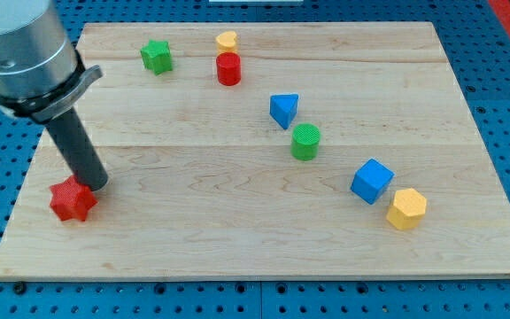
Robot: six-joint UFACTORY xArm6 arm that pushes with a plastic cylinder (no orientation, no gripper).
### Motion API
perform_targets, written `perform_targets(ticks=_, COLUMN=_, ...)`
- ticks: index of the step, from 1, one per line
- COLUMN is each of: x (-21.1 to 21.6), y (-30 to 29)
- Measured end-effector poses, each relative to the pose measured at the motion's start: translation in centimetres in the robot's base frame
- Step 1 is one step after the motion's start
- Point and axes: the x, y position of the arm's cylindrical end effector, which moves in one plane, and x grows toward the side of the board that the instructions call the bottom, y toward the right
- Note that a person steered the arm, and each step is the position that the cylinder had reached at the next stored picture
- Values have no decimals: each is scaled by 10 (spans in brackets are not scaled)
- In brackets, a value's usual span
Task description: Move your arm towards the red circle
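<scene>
The red circle [228, 68] is a red cylinder near the view's top, centre-left, just below a small yellow block [227, 40]. My tip [96, 184] is at the view's left, touching the upper right of a red star block [72, 200]. The tip is far from the red circle, which lies up and to the right of it.
A green star [157, 57] is at the top left. A blue triangle [283, 110] and a green cylinder [305, 142] sit mid-board. A blue cube [372, 181] and a yellow hexagon [406, 209] lie at the right. The wooden board [237, 239] ends at the view's bottom.
</scene>
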Motion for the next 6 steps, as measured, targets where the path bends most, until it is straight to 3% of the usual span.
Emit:
perform_targets(ticks=2, x=11, y=-8)
perform_targets(ticks=4, x=-43, y=4)
perform_targets(ticks=6, x=-87, y=67)
